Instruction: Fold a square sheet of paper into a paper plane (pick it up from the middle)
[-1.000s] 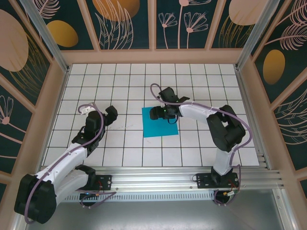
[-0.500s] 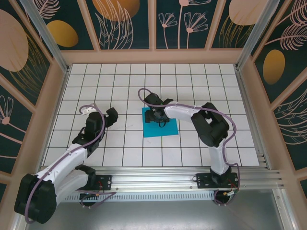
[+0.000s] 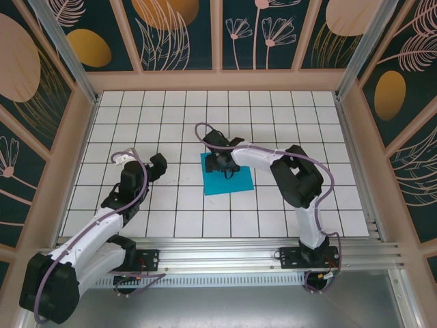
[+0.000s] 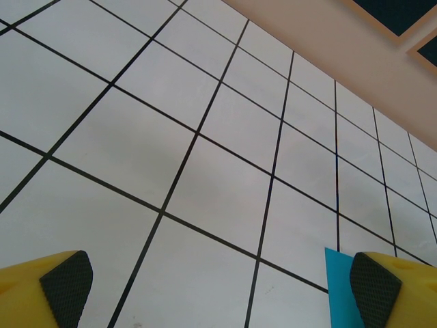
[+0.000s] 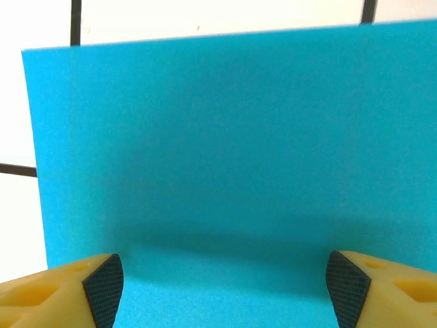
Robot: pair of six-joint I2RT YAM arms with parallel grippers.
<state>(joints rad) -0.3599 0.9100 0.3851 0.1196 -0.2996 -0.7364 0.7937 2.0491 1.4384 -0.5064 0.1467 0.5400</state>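
1. Jaws of the left gripper (image 3: 158, 164) stand spread wide, nothing between the black pads (image 4: 65, 280). It hangs over bare white tiles on the table's left half, well apart from the paper.
2. Tiled table (image 3: 273, 109): white squares, black grid lines.
3. Square sheet of paper (image 3: 235, 183): teal-blue, lying flat near the table's centre (one corner shows at the lower right of the left wrist view).
4. Right gripper (image 3: 224, 166): over the sheet's far left part, released and grasping nothing. Its yellow fingers (image 5: 48, 294) stand wide apart with the flat sheet spanning between them; cannot tell whether the tips touch the paper.
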